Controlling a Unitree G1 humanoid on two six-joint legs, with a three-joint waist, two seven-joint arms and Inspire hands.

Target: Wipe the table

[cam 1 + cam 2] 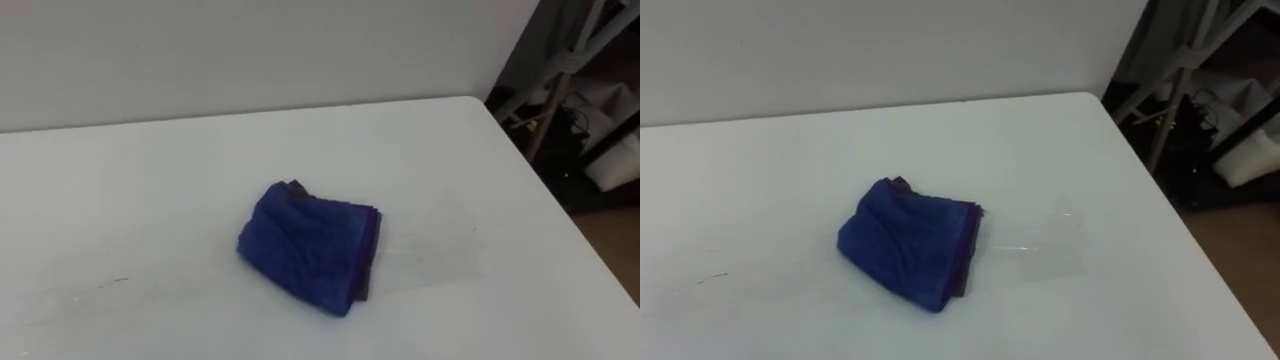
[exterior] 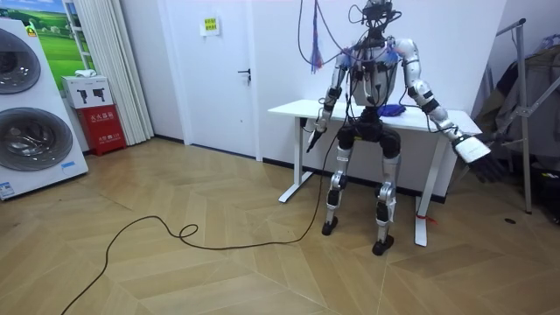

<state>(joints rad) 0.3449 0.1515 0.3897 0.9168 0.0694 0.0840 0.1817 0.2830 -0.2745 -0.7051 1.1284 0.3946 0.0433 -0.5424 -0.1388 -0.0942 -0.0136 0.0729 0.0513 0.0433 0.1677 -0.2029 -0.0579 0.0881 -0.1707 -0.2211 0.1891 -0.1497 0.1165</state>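
Right hand (image 2: 473,149) held out past counter's (image 1: 520,230) right end, left hand (image 2: 311,131) low beside its left edge; both are open. Crumpled blue cloth (image 1: 308,243) lies mid-counter, apart from both hands.

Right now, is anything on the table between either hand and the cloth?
Yes, a clear plastic sheet, between the right hand and the cloth. The cloth lies just left of it on the table. Both hands are below the tabletop on the robot's side: the left hand by the front edge, the right hand held out near the table's right end.
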